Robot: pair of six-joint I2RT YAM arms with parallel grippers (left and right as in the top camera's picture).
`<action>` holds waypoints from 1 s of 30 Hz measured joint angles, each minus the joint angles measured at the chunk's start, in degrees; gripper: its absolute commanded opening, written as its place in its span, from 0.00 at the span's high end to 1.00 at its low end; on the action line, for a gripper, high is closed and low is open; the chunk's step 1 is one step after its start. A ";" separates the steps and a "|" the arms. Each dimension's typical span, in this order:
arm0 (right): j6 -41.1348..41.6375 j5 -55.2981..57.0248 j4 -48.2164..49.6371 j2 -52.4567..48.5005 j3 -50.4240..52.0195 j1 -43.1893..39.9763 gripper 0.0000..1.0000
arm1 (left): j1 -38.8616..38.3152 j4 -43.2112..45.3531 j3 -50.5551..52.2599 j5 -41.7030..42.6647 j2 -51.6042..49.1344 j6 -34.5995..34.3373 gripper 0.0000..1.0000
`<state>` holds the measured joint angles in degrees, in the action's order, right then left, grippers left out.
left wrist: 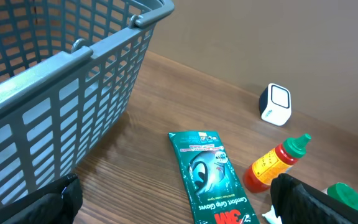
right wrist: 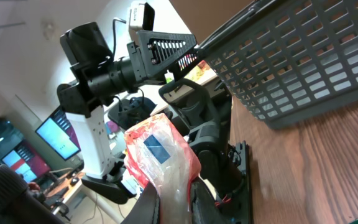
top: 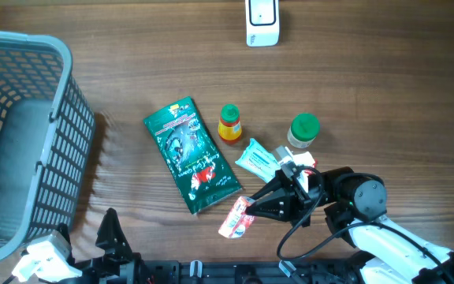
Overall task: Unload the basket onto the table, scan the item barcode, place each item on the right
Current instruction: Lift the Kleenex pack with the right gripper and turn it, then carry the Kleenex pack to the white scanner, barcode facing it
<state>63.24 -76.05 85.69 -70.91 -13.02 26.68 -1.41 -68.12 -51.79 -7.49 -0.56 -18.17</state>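
My right gripper (top: 252,207) is shut on a red and clear plastic snack packet (top: 237,217), held off the table near the front edge. In the right wrist view the packet (right wrist: 160,152) sticks up from between the fingers (right wrist: 199,202), with a blue patch facing the camera; I see no barcode. The white barcode scanner (top: 262,21) stands at the far edge of the table, and the left wrist view shows the scanner (left wrist: 274,104) too. My left gripper (top: 85,238) sits open at the front left, its fingers (left wrist: 306,200) wide apart with nothing between them.
A grey basket (top: 30,134) fills the left side. On the table lie a green glove packet (top: 191,155), a small red and yellow bottle (top: 229,124), a green-lidded jar (top: 303,130) and a teal and white sachet (top: 257,160).
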 measured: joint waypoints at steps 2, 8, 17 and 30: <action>1.29 0.00 1.66 -0.02 0.00 0.00 0.95 | 0.00 -0.07 0.00 0.00 0.00 0.00 0.00; 11.65 -0.72 4.48 0.00 -0.13 -3.52 0.95 | 0.00 -0.07 0.00 0.00 0.00 0.00 0.00; 31.17 -13.25 4.63 0.00 -1.81 -22.14 0.95 | 0.00 -0.07 0.00 0.00 0.00 0.00 0.00; 33.44 -9.25 2.95 4.85 -1.81 -44.24 0.96 | 0.00 -0.07 0.00 0.00 -0.02 0.00 0.00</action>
<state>96.68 -85.30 88.64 -66.06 -14.83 -17.56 -1.41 -68.18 -51.79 -7.49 -0.58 -18.17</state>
